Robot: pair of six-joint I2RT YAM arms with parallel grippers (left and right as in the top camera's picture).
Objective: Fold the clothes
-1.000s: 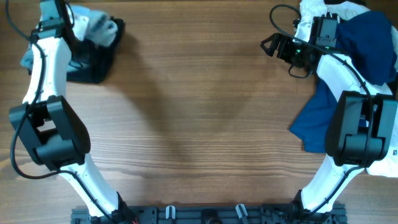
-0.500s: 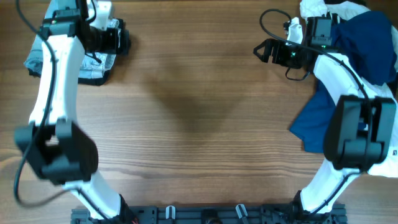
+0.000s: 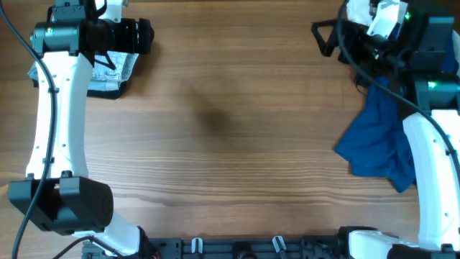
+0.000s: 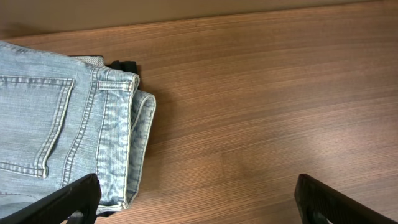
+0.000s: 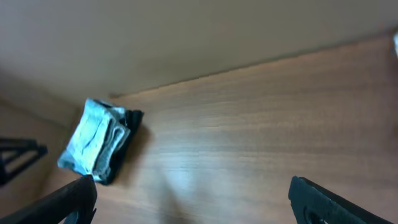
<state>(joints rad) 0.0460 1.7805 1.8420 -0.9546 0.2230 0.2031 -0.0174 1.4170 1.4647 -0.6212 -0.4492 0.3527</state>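
So the left arm runs up the left side of the desk (image 3: 230, 144) from its base at the near edge, then bends at the top so the wrist points right across the far-left corner. The left gripper (image 3: 140, 36) hangs there well above the folded denim shorts (image 3: 115, 68), jaws spread wide with nothing between them. In the left wrist view the left gripper (image 4: 196, 186) only has bare wood between the fingers, and the shorts (image 4: 56, 130) lie off to the left with a stitched back pocket facing up. They sit on a black garment (image 3: 108, 90) that pokes out underneath. The right arm does pretty much the mirror thing: up the right side, wrist at the far-right corner, right gripper (image 3: 327, 37) aimed left, wide open too and gripping nothing. A crumpled navy-blue garment (image 3: 374, 137) is spread under that arm, with a white garment (image 3: 359, 11) bunched at the far edge. The right wrist camera looks across the desk and catches the shorts stack (image 5: 93, 140) well away on the other side
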